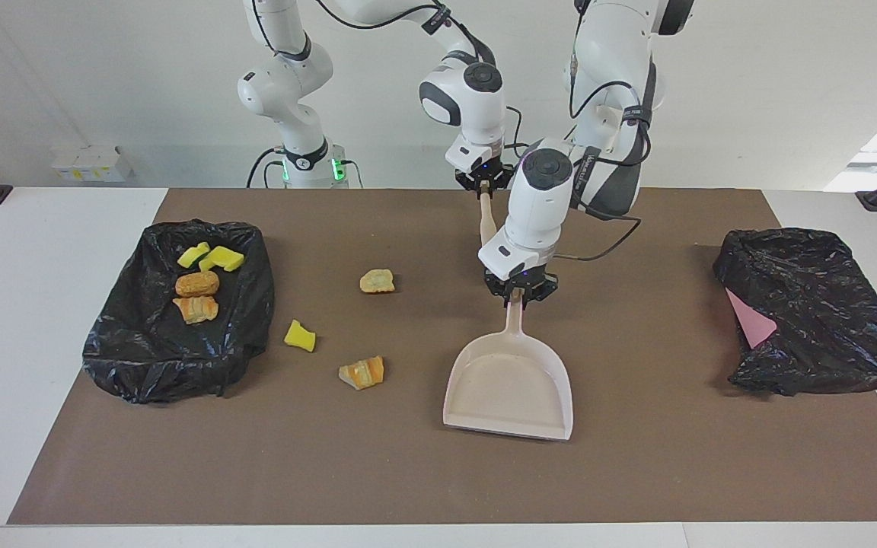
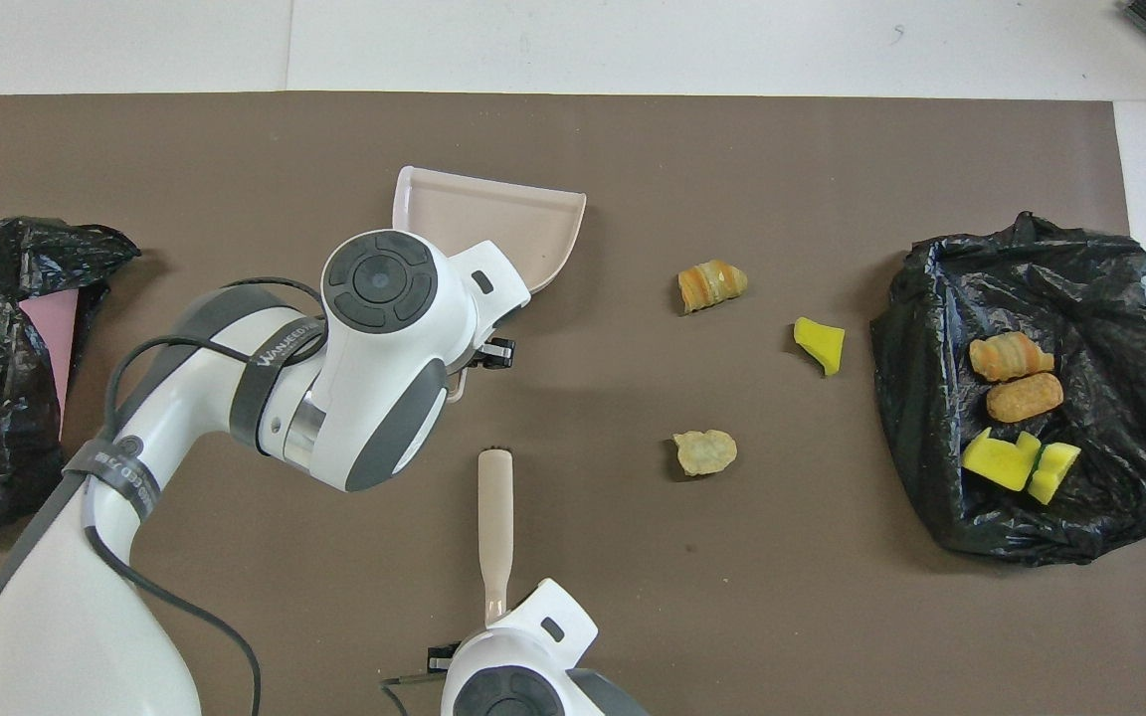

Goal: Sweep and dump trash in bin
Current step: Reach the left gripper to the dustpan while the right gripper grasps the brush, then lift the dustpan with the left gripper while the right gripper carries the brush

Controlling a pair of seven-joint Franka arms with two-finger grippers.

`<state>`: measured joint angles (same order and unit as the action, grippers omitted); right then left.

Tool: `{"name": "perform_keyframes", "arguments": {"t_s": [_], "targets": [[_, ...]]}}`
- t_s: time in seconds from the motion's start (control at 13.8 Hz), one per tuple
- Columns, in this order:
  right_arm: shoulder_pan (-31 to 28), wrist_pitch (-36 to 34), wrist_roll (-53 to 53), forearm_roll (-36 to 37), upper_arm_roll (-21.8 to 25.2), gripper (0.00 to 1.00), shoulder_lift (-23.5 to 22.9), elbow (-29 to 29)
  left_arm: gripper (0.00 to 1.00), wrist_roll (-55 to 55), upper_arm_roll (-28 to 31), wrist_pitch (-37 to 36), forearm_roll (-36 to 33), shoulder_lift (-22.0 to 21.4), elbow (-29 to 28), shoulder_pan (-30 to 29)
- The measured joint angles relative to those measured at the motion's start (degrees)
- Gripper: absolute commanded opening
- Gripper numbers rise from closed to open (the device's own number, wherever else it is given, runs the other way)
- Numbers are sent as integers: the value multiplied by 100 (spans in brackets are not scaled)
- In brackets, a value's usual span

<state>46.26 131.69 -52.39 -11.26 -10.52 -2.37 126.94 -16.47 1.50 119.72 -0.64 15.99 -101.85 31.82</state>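
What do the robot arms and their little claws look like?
Both arms are glossy white with rounded joints capped by dark grey discs. The left arm has grey bands and a looping black cable. The left gripper and right gripper are small and black.

White arms, grey joint caps, black cables, black hands.

Pink sheet (image 1: 751,321) tucked in a black bag (image 1: 811,312).

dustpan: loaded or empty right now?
Empty. The dustpan tray shows bare beige; three scraps of trash lie loose on the mat, four in the black bag. Left claw grips its handle.
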Motion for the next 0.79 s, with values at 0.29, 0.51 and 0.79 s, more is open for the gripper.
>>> {"name": "perform_keyframes", "arguments": {"t_s": [0.29, 0.51, 0.79], "targets": [[-594, -830, 0, 152, 31, 0, 609, -4, 0, 1011, 90, -598, -5, -493, 137, -399], [-901, -1709, -258, 442, 44, 0, 1034, 2, 0, 2083, 108, -985, 1, -940, 143, -978], [-1263, -2427, -618, 1084, 32, 0, 1126, 44, 0, 3665, 131, -1120, 98, -1086, 135, -1327]]}}
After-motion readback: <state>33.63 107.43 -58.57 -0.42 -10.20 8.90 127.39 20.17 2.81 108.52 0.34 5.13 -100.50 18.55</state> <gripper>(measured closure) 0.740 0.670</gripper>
